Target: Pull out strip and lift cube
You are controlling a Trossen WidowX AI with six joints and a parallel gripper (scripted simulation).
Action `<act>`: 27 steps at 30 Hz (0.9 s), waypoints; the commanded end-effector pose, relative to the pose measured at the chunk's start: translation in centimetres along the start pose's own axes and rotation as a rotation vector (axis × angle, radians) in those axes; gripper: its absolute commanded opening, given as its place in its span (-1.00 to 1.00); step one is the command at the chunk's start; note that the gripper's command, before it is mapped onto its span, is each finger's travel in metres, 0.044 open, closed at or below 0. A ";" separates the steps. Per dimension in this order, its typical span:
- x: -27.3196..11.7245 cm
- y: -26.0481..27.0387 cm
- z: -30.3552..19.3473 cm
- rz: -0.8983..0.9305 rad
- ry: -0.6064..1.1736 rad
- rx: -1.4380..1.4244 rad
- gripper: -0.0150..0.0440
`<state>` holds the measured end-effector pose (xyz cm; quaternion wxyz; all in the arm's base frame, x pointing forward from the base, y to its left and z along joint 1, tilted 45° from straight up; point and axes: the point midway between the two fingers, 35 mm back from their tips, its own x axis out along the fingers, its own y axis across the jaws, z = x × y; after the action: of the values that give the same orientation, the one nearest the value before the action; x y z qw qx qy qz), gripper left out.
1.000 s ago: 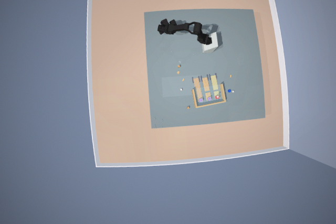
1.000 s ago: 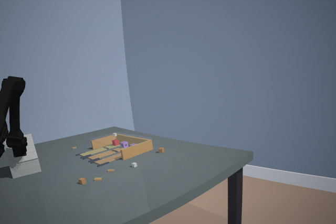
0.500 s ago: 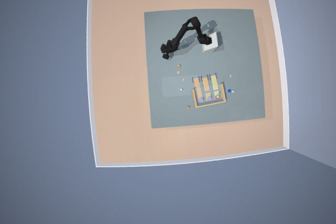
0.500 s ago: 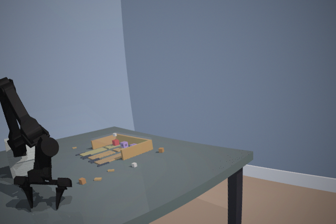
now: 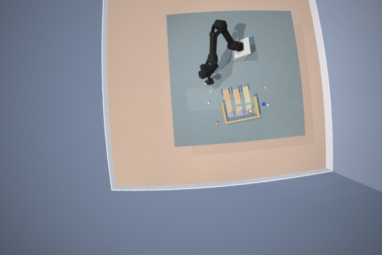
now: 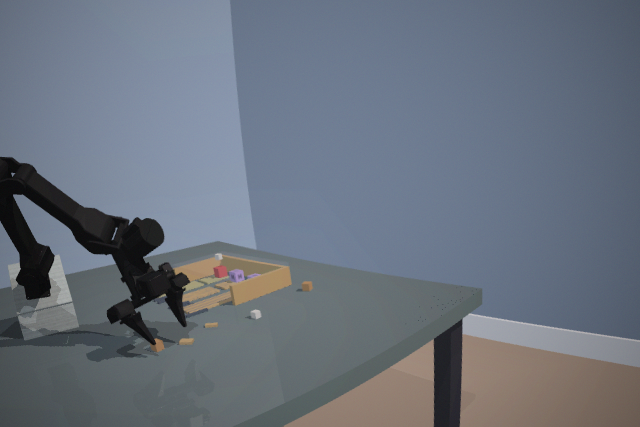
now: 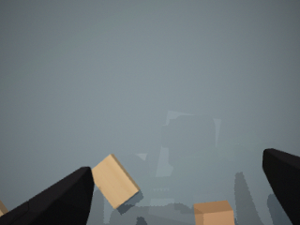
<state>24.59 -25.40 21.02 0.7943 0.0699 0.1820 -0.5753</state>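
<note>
Your gripper (image 6: 161, 330) stands wide with nothing between its fingers, low over the table (image 6: 361, 319) and well short of the wooden tray (image 6: 261, 285), on the side where the strips poke out. One fingertip (image 6: 147, 333) sits just beside a loose tan block (image 6: 157, 345); the wrist view shows that block (image 7: 115, 181) next to the left finger and another (image 7: 214, 213) lower down between the fingers. Inside the tray, three strips run side by side: the left strip (image 5: 227, 101) looks unbroken and ends under a purple cube (image 5: 231, 114), while the middle strip (image 5: 237, 96) and right strip (image 5: 246, 94) look split. A second purple cube (image 5: 240, 113) and a red cube (image 5: 249, 111) sit beside it; which one is labelled you cannot tell at this size. Your risks: the fingertips catching the loose blocks and sweeping them toward the tray, or, with the strips so close together, hooking the neighbouring one.
</note>
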 end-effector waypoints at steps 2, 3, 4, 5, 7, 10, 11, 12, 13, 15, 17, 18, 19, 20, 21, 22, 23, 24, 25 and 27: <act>-2.5 5.2 -2.1 0.129 -0.015 -0.145 0.86; -3.1 6.2 -2.8 0.155 -0.020 -0.181 0.86; -3.8 7.2 -3.4 0.180 -0.026 -0.217 0.86; -4.5 8.2 -4.1 0.206 -0.032 -0.253 0.86; -6.0 10.0 -5.5 0.257 -0.048 -0.325 0.86; -8.8 12.6 -7.8 0.340 -0.082 -0.445 0.86; -9.8 13.4 -8.7 0.370 -0.097 -0.488 0.86; -10.9 14.1 -9.6 0.399 -0.113 -0.530 0.86; -12.0 14.8 -10.5 0.428 -0.130 -0.573 0.86; -14.3 15.9 -12.3 0.486 -0.168 -0.656 0.86; -16.5 16.6 -14.1 0.542 -0.212 -0.738 0.86; -17.7 16.9 -15.0 0.570 -0.235 -0.778 0.86; -18.8 17.1 -15.9 0.597 -0.260 -0.818 0.86; -20.0 17.2 -16.8 0.625 -0.286 -0.857 0.86; -21.1 17.3 -17.6 0.651 -0.314 -0.896 0.86; -22.2 17.3 -18.5 0.678 -0.343 -0.934 0.86; -23.1 17.2 -19.2 0.699 -0.368 -0.965 0.86; -23.7 17.1 -19.6 0.712 -0.383 -0.983 0.86; -23.8 17.1 -19.8 0.716 -0.388 -0.989 0.86; -23.8 17.1 -19.8 0.716 -0.388 -0.989 0.86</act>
<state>30.33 7.60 10.02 0.8975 -0.3436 0.2462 -0.1254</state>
